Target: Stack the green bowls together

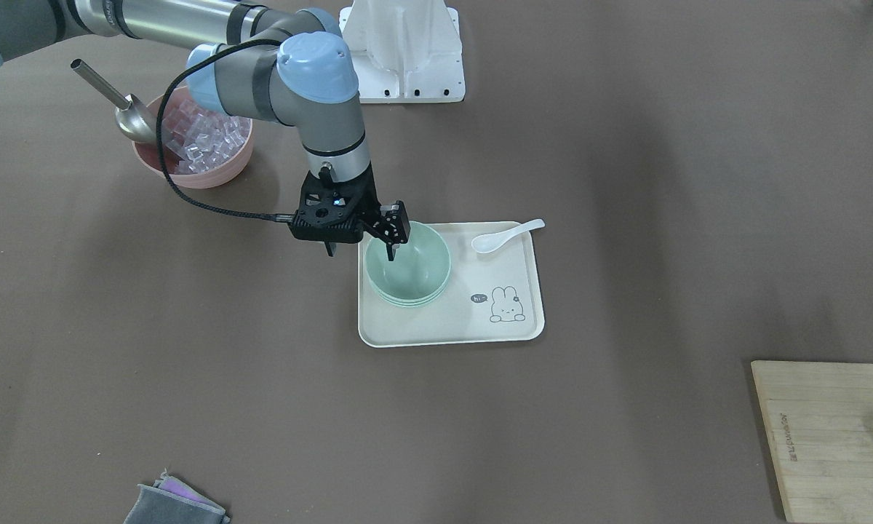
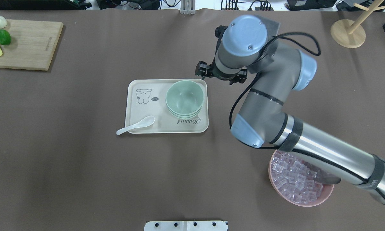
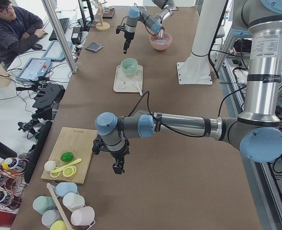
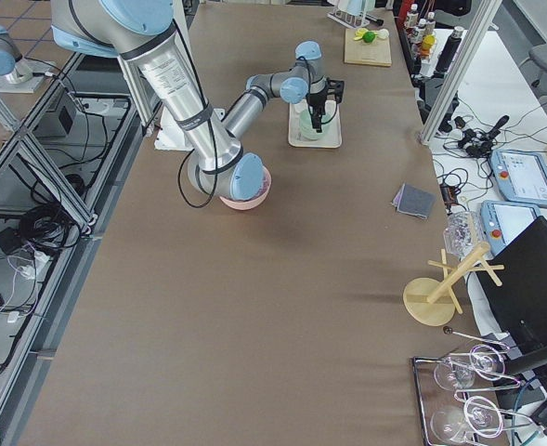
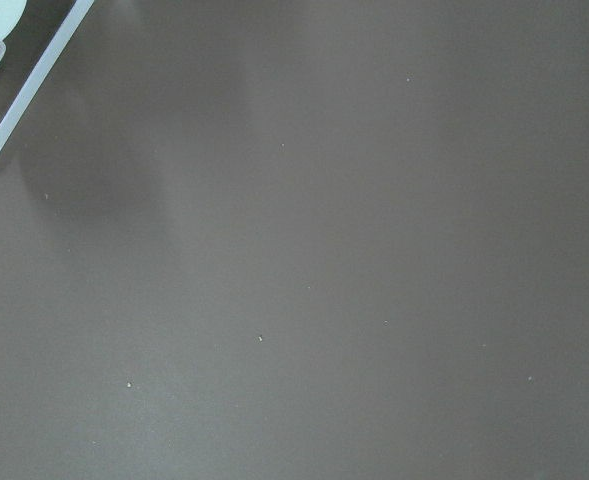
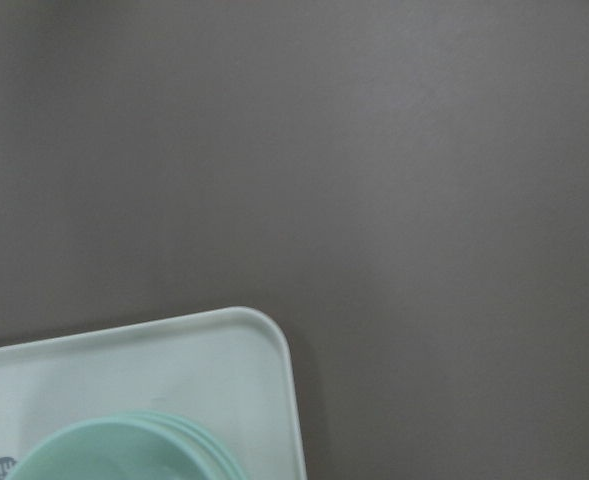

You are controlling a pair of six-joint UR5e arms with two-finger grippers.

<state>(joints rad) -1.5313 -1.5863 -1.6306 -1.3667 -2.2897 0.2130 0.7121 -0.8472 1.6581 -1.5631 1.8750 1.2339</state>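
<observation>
The green bowls (image 1: 407, 269) sit nested one inside another, upright, with three rims showing at the side of the stack. They stand on a cream tray (image 1: 451, 327) at its end toward the robot's right, and a rabbit drawing is printed on the bare half. A white spoon (image 1: 505, 235) lies at the tray's other end with its handle over the rim.

The right tool (image 1: 361, 249) hangs above the bench (image 1: 626, 218), raised clear of the bowls and not touching them. The overhead view places it just off the tray corner closest to the stack. Its jaws are spread wide and hold nothing. The right wrist view looks down on that tray corner and the edge of the stack's rims.

Farther toward the robot's right stands a pink bowl (image 1: 218, 173) filled with clear cubes (image 1: 204, 138), with a metal scoop (image 1: 127, 116) resting in it.

The left tool (image 3: 118, 167) hangs over bare bench well apart from the tray, near a wooden cutting board (image 3: 76, 143). Its jaws are spread wide.
</observation>
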